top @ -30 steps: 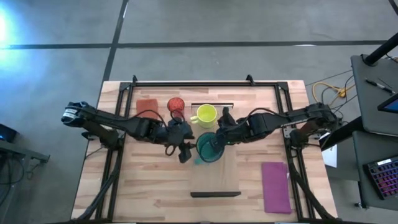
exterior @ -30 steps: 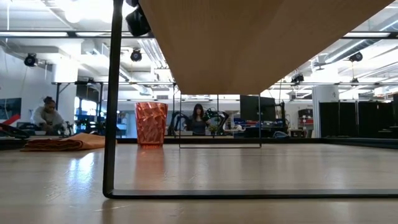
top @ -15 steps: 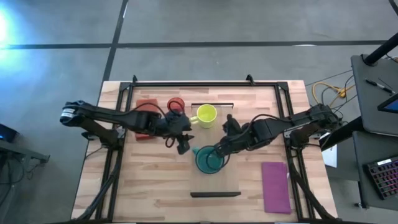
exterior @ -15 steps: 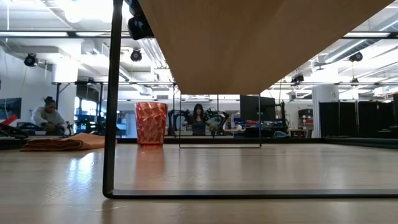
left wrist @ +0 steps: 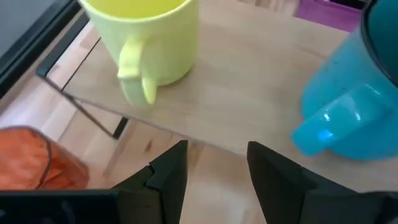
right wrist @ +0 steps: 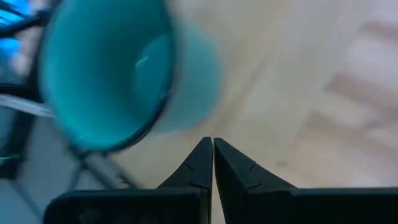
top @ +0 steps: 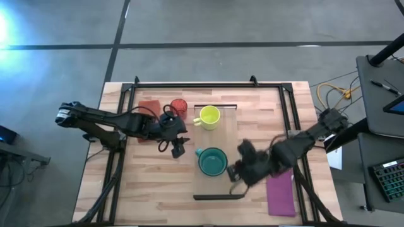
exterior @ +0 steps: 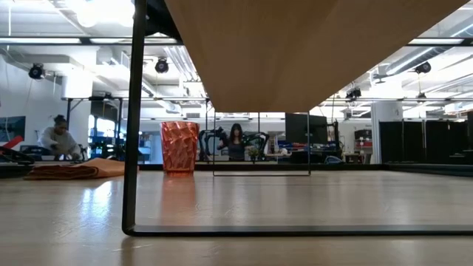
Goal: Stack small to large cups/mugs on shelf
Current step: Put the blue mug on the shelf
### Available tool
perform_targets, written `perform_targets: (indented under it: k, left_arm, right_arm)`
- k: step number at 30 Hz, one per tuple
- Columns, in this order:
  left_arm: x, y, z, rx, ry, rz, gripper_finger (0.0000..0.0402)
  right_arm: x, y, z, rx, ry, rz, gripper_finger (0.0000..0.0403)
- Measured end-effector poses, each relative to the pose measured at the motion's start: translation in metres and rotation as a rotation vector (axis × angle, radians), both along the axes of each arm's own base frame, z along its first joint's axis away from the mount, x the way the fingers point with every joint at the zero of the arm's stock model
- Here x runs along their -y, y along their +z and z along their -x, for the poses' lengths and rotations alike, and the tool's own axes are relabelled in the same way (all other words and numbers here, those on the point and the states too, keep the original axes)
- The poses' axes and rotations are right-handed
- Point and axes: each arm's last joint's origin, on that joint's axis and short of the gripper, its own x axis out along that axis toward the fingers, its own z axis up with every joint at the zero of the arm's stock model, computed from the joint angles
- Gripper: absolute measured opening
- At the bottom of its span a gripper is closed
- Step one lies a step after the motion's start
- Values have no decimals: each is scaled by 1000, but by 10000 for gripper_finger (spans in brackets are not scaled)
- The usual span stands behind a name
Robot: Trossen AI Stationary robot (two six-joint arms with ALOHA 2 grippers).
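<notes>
Jaws parted on left gripper [top: 177, 150] near red cup [top: 178, 106]; seemingly closed, empty, on right gripper [top: 232, 174] beside teal mug [top: 213, 161]

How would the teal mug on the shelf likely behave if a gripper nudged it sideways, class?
The teal mug looks stiff and wide for its height, so it would probably slide on the shelf rather than tip. It stands upright on a flat base, so rolling seems unlikely. Its handle sticks out, so an off-centre push may spin it.

Shelf [top: 218, 186] (light wood) bears yellow-green mug [top: 208, 117] and teal mug [top: 213, 162]
</notes>
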Motion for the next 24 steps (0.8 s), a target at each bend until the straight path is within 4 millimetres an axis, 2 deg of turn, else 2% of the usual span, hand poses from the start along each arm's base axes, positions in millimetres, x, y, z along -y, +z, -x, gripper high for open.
perform_targets:
  k: [4,10,24]
  left_arm:
    - [1,-1,-3,22,-24,-19,152]
    - [1,-5,-7,57,-34,-18,152]
    - [2,-10,-8,70,-56,2,152]
  right_arm:
    - [-21,-14,-12,74,-76,-9,9]
    - [-28,-24,-30,118,-105,-20,9]
    - [-5,-23,-41,140,-167,64,9]
